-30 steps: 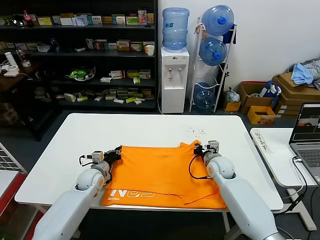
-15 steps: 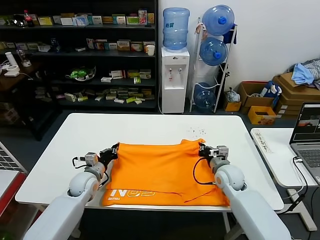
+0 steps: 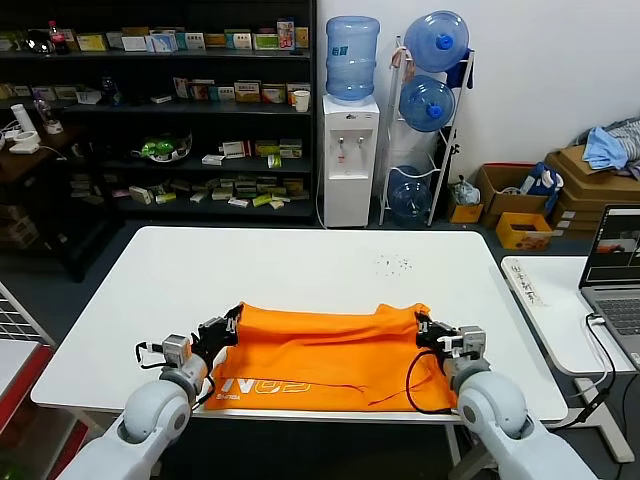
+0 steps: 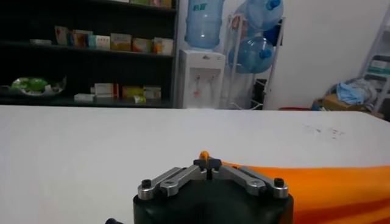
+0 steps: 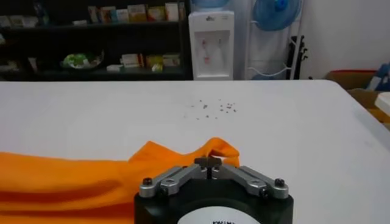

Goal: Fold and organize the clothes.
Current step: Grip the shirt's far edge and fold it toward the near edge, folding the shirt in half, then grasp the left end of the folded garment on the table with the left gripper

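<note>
The orange T-shirt (image 3: 325,350) lies folded at the table's front edge, with white lettering (image 3: 265,386) on the near layer. My left gripper (image 3: 232,322) is shut on the shirt's far left corner; that corner shows in the left wrist view (image 4: 317,182), pinched at the fingertips (image 4: 208,163). My right gripper (image 3: 421,324) is shut on the far right corner, where the cloth bunches up in the right wrist view (image 5: 177,159) by its closed tips (image 5: 208,162). Both held corners are drawn toward the front, over the lower layer.
The white table (image 3: 300,265) has small dark specks (image 3: 392,264) at the back right. A side table with a laptop (image 3: 612,270) stands to the right. Shelves, a water dispenser (image 3: 347,150) and boxes stand behind.
Both grippers have pulled the shirt's far edge toward the table's front, doubling the shirt over itself. The visible orange area has become shorter front to back.
</note>
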Robot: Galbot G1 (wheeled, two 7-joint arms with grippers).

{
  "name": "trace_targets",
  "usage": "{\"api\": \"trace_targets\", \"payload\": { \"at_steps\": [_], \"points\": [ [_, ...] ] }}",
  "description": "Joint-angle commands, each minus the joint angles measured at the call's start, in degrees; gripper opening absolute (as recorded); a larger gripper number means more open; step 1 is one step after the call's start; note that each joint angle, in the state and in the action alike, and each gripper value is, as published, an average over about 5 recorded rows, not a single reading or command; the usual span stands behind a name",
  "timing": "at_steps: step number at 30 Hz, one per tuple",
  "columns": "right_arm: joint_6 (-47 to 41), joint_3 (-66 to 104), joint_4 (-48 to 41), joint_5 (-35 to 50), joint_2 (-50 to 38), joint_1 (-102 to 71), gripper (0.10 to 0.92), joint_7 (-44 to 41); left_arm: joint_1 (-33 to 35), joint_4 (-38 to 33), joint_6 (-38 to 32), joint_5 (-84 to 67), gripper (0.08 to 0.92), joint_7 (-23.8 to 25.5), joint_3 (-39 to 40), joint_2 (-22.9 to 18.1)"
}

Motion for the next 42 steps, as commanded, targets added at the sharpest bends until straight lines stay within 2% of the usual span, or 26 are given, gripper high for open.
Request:
{"api": "trace_targets", "payload": {
  "at_steps": [1,15,18,28,33,38,42],
  "points": [
    [-1.7,3.2,9.1,0.7,-2.1,-8.9,0.125,1.8,7.8,-7.5,0.1,2.5,0.094,-1.7,-1.4,0.9],
    [-4.2,3.4,10.4,0.3,-2.3,-9.6,0.128,1.3,10.2,-7.6,0.1,5.3,0.094,-1.8,-3.0,0.5],
    [-4.4,4.0,11.1,-0.2,-2.7,-10.2,0.174,1.0,10.4,-7.7,0.2,5.5,0.13,-1.7,-3.4,0.5],
    [-3.1,10.2,13.3,-2.2,-3.6,-16.4,0.459,-0.7,14.7,-7.9,1.7,6.8,0.411,-2.3,-6.1,-0.3],
    [-1.4,13.8,14.3,-4.0,-2.6,-20.4,0.606,-1.8,18.7,-8.3,1.2,7.0,0.558,-2.0,-6.5,-3.1],
    [-1.0,14.4,15.5,-4.8,-1.2,-21.7,0.75,-1.7,18.5,-6.6,-0.1,7.9,0.706,-2.0,-6.4,-6.4],
    [-1.0,14.5,16.1,-5.0,-0.8,-21.9,0.814,-1.6,17.5,-5.1,-1.4,8.3,0.798,-1.5,-6.8,-7.3]
  ]
}}
